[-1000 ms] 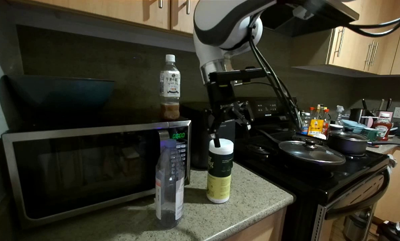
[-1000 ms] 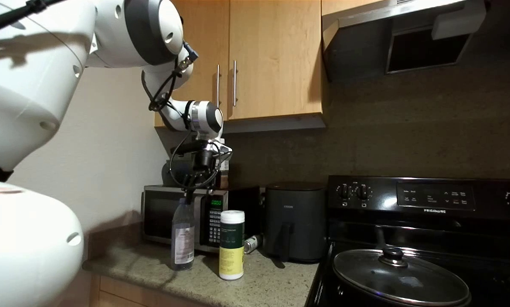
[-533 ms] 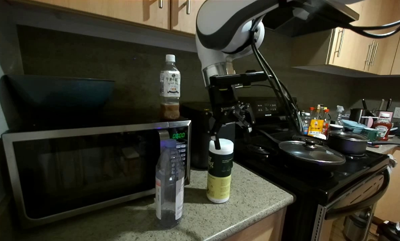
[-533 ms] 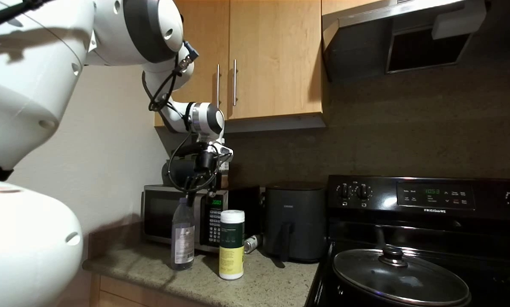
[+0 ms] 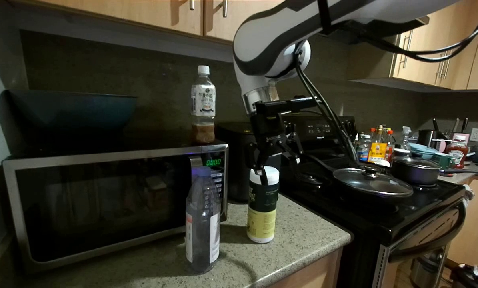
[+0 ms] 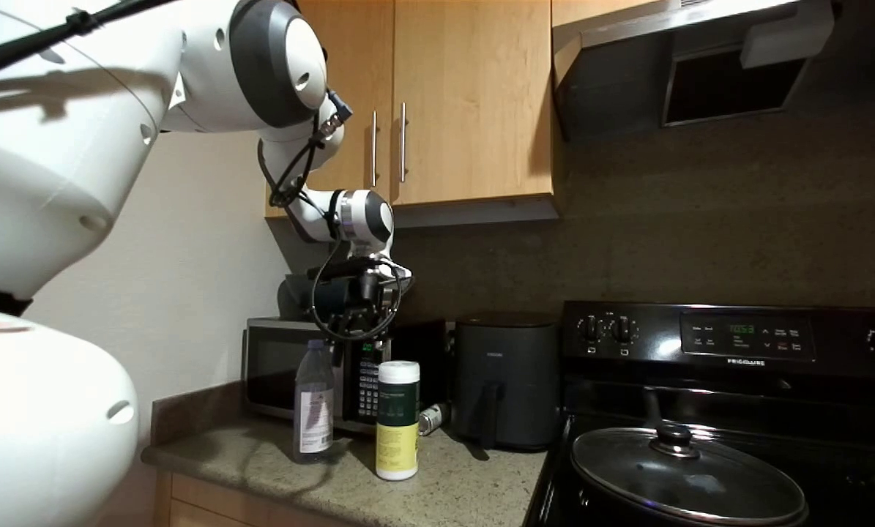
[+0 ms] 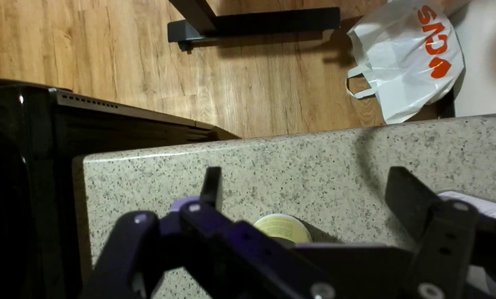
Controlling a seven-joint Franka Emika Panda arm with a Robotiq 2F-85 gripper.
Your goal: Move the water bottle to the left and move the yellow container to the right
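Beneath the pincer (image 7: 306, 182), whose fingers (image 7: 211, 185) stand spread wide apart, yellow container (image 5: 263, 212) upright on the speckled counter (image 5: 307, 236), one fingertip (image 5: 263, 177) overlapping its white lid (image 5: 273, 175) in an exterior view, contact unclear, water bottle (image 6: 314, 407) upright, below and left of the pincer in both exterior views.

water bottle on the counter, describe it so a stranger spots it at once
Find the black, silver-trimmed microwave, then the counter in front of it. The water bottle stands upright there, beside the yellow container. Its clear body and bluish cap set it apart from that opaque, white-lidded neighbour and the white-capped bottle atop the microwave.
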